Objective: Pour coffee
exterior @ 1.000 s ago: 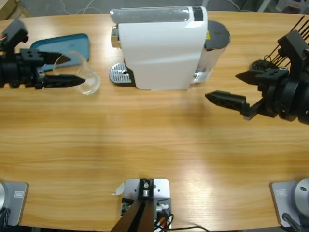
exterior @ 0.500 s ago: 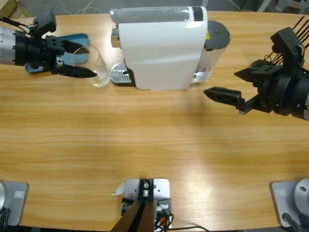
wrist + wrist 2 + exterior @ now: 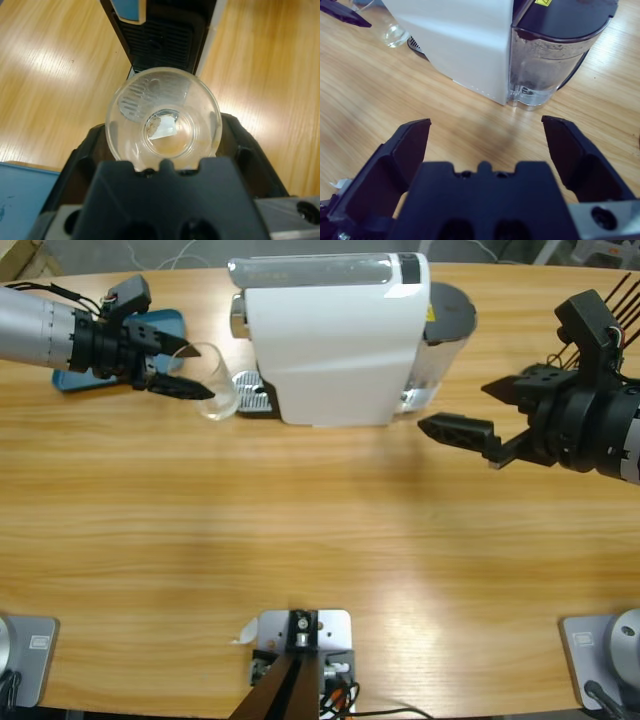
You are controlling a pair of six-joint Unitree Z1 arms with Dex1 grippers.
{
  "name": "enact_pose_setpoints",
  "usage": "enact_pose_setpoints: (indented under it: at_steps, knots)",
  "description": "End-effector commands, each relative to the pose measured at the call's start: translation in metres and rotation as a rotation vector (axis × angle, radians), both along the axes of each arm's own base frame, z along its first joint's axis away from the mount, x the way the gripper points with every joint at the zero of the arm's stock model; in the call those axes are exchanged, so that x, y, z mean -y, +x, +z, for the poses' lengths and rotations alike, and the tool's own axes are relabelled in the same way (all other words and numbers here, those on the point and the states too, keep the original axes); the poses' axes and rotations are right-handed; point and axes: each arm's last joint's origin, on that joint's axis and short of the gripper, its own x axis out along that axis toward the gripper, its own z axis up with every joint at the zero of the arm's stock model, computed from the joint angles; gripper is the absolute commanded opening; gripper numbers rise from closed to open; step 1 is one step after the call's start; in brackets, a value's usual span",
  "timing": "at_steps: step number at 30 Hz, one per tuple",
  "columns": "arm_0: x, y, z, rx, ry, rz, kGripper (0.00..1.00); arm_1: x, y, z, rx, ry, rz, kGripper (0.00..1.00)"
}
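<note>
Beside the machine's (image 3: 335, 340) drip tray (image 3: 250, 392), we have carried the glass (image 3: 215, 390), clamped in our left tool (image 3: 185, 375), over from the blue mat (image 3: 120, 345), nearly under the spout, while our right tool (image 3: 480, 410) hangs open.

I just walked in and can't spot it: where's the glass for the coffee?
Find the big white coffee machine at the table's far edge. The small clear glass sits by its metal drip tray, held in the left gripper. It's the only see-through cup there.

High view looks straight down; both wrist views — low, close — share the coffee machine (image 3: 335, 335).
</note>
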Motion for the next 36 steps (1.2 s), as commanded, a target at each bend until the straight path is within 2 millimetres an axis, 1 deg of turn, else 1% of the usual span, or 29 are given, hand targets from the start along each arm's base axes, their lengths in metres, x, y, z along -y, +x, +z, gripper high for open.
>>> enact_pose_setpoints:
  at_steps: [1,3,5,7,9,12,14,17,22,29,32,34,35,36]
  knots:
    - [0.019,0.022,-0.019,-0.012,0.014,-0.039,0.526,-0.002,0.004,-0.009,-0.016,-0.033,0.004,1.0]
    - [0.021,0.025,-0.022,-0.016,0.017,-0.041,0.526,0.0,0.004,-0.008,-0.008,-0.029,0.001,1.0]
    - [0.023,0.026,-0.024,-0.022,0.02,-0.045,0.526,0.004,0.001,-0.001,0.014,-0.017,0.0,1.0]
    - [0.024,0.027,-0.027,-0.023,0.026,-0.044,0.526,0.012,-0.005,0.009,0.03,-0.003,0.002,1.0]
    - [0.025,0.029,-0.029,-0.019,0.03,-0.041,0.526,0.021,-0.013,0.014,0.038,-0.004,0.007,1.0]
    - [0.028,0.034,-0.031,-0.014,0.031,-0.044,0.526,0.032,-0.021,0.02,0.053,-0.014,0.021,1.0]
    - [0.031,0.037,-0.032,-0.012,0.032,-0.045,0.526,0.034,-0.024,0.021,0.052,-0.015,0.021,1.0]
    - [0.033,0.041,-0.032,-0.008,0.031,-0.047,0.526,0.033,-0.023,0.02,0.049,-0.019,0.021,1.0]
    - [0.034,0.042,-0.036,-0.018,0.035,-0.048,0.526,0.031,-0.021,0.019,0.046,-0.024,0.02,1.0]
    - [0.044,0.04,-0.039,-0.02,0.031,-0.073,0.526,0.027,-0.018,0.016,0.042,-0.028,0.022,1.0]
    - [0.042,0.037,-0.034,-0.014,0.025,-0.074,0.526,0.025,-0.016,0.015,0.039,-0.029,0.021,1.0]
    - [0.04,0.036,-0.035,-0.017,0.028,-0.071,0.528,0.022,-0.014,0.014,0.038,-0.029,0.022,1.0]
    - [0.038,0.036,-0.036,-0.021,0.029,-0.068,0.536,0.022,-0.014,0.014,0.038,-0.029,0.022,1.0]
    - [0.037,0.036,-0.037,-0.023,0.03,-0.066,0.57,0.022,-0.014,0.015,0.039,-0.028,0.021,1.0]
